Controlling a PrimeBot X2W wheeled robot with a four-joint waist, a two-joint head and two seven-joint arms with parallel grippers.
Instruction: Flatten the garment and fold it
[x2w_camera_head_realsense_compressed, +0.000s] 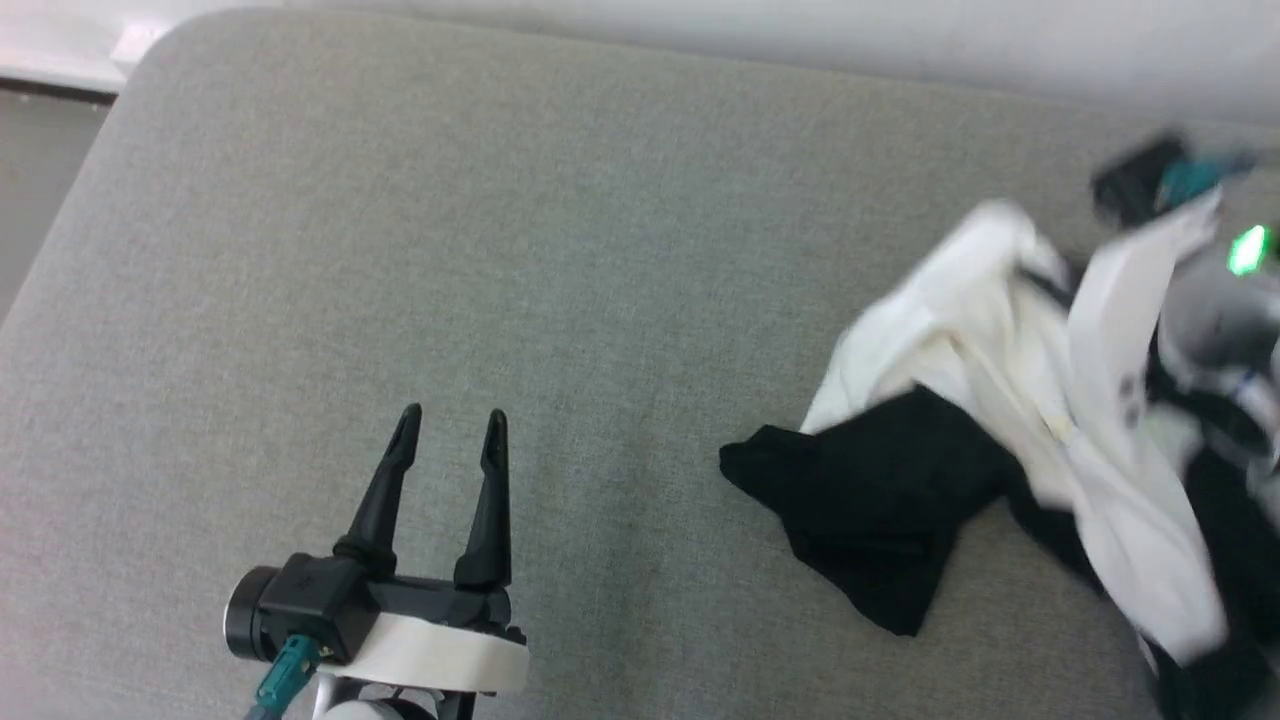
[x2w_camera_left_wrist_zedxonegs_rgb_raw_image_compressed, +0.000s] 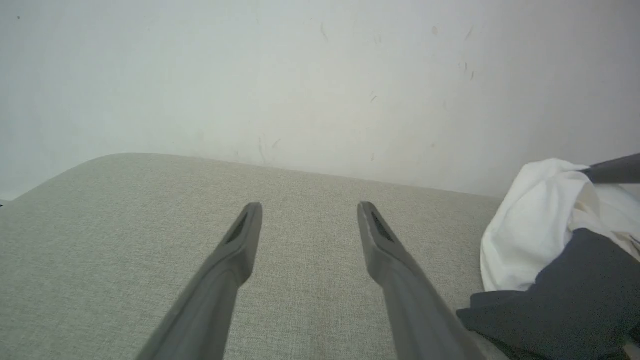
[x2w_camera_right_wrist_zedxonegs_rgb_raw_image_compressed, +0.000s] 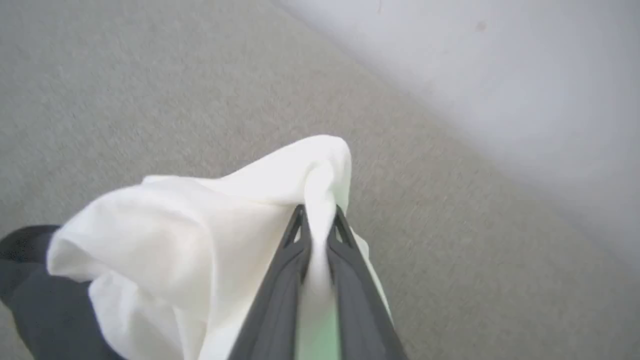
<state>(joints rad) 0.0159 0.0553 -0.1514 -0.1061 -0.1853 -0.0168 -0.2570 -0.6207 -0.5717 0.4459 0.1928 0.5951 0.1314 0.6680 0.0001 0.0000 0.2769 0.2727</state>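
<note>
The garment (x2w_camera_head_realsense_compressed: 960, 330) lies crumpled at the right of the grey padded surface, white cloth bunched up with a black sleeve (x2w_camera_head_realsense_compressed: 880, 500) spread toward the middle. My right gripper (x2w_camera_right_wrist_zedxonegs_rgb_raw_image_compressed: 317, 212) is shut on a raised fold of the garment's white cloth (x2w_camera_right_wrist_zedxonegs_rgb_raw_image_compressed: 175, 225), which is pinched between both fingers. In the head view the right arm (x2w_camera_head_realsense_compressed: 1210, 310) is a blur behind the heap. My left gripper (x2w_camera_head_realsense_compressed: 452, 415) stands open over bare surface at the lower left, well apart from the garment (x2w_camera_left_wrist_zedxonegs_rgb_raw_image_compressed: 530, 225). Its jaws (x2w_camera_left_wrist_zedxonegs_rgb_raw_image_compressed: 309, 207) hold nothing.
The grey fabric surface (x2w_camera_head_realsense_compressed: 500, 250) stretches wide to the left of the garment, with a rounded corner at the far left (x2w_camera_head_realsense_compressed: 170, 50). A pale wall (x2w_camera_left_wrist_zedxonegs_rgb_raw_image_compressed: 320, 75) runs along its far edge. Floor shows beyond the left edge (x2w_camera_head_realsense_compressed: 30, 180).
</note>
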